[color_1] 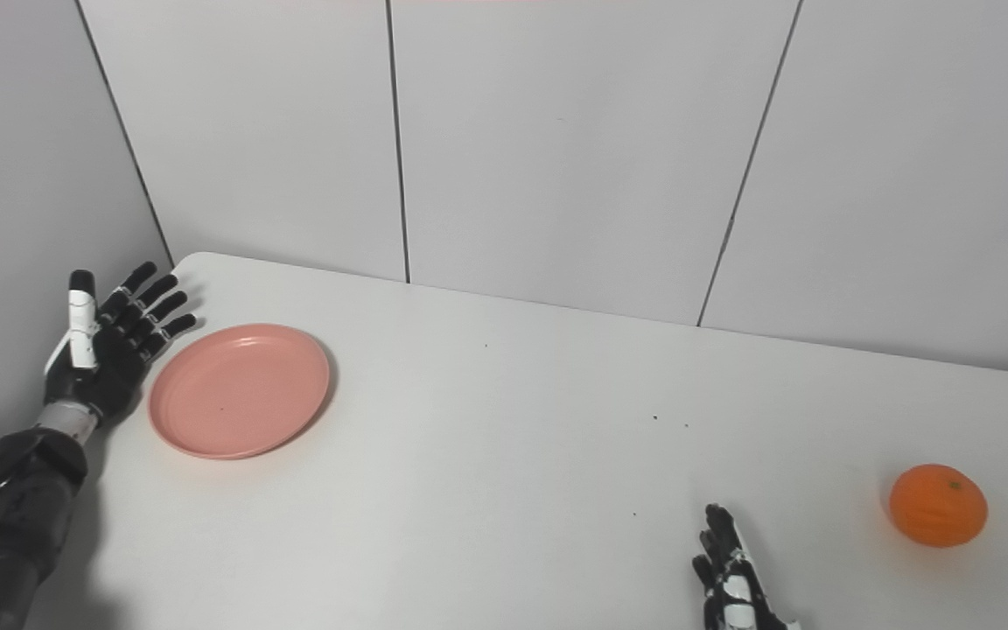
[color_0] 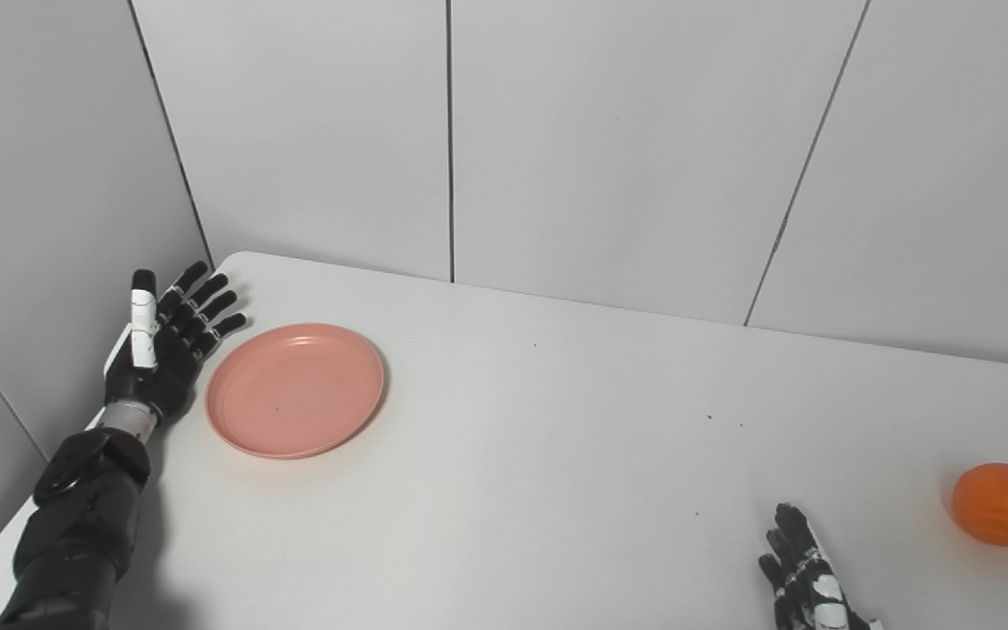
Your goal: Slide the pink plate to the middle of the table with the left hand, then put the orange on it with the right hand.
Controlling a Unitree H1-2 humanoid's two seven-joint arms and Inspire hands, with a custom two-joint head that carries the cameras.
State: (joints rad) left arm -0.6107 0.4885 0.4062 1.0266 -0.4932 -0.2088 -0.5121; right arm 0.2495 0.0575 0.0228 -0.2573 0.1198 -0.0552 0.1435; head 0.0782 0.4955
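Beside left hand (color_0: 158, 354), fingers (color_0: 206, 302) spread, empty: pink plate (color_0: 295, 390). Right hand (color_0: 806, 582) released; orange (color_0: 1003, 504) apart.

Left hand (color_1: 106, 346) spread open just beside pink plate (color_1: 239, 389); orange (color_1: 937, 505) far right.

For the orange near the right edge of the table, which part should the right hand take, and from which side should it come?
Probably from above, fingers closing around the widest part of the orange. It is round, sits alone on the bare table with free space all around, so a side push could roll it. The right hand lies open to its left, near the front edge.
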